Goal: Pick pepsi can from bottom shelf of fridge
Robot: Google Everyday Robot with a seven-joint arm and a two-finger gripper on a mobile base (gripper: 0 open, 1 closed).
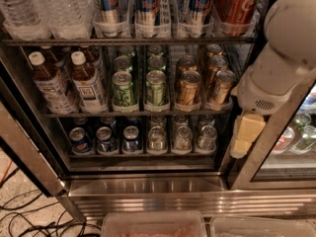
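The fridge (148,187) stands open in front of me, its steel sill running across the lower part of the frame. At the lower middle, the bottom shelf (143,156) carries a row of short cans in clear lanes. Three dark-blue ones are at the left and three silver cans (182,138) at the right. The pepsi can (80,140) I'd go by is the leftmost blue one, upright at the front of its lane (its round logo just shows), with another blue can just beside it.

The white arm (286,48) comes in from the upper right and fills that corner. The gripper (243,141), a pale yellowish block under it, hangs at the right of the frame. It is in front of the post between the open compartment and the glass door (296,142). It sits level with the bottom shelf but outside it, well apart from the pepsi can and touching none of the cans. Whether the gripper is spread or pressed together I cannot tell.

One rack up are green cans (123,88) and gold cans (189,87), with brown bottles (89,82) at the left. Along the top are water bottles (64,9), tall blue-silver cans (148,4) and a red can (237,1). Cables (24,216) trail over the floor at lower left.
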